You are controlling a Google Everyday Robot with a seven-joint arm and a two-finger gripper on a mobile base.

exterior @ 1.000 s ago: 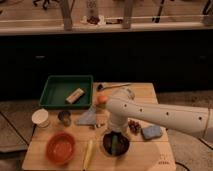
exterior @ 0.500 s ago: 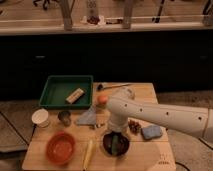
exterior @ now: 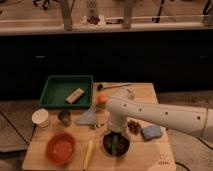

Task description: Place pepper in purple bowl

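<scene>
**A:** Nothing has moved since half a second ago. The arm is in the same pose and the tool hangs right over the purple bowl.

**B:** Tool state?

**A:** Can't tell. Its end is dark against the dark inside of the bowl, so there's no read on how far open it is or whether it has hold of anything.

**B:** Pepper?

**A:** There's a green sliver inside the bowl, directly under the tool. I take it for the pepper. Whether it's lying free or held, can't tell.

**B:** Risks?

**A:** Three.
1. If the tool lifts with the pepper snagged on it, it hauls the pepper back out.
2. If the pepper lies leaning on the rim, it can tip out onto the worktop.
3. If the tool retreats sideways rather than straight up, it clips the rim. The bowl looks light, so it would slide or tip.

**B:** Neighbours?

**A:** The yellow vegetable is just beside the bowl on one side and the brown bits are near on the other. A shoved bowl hits one of them. The red bowl sits further off.
</scene>
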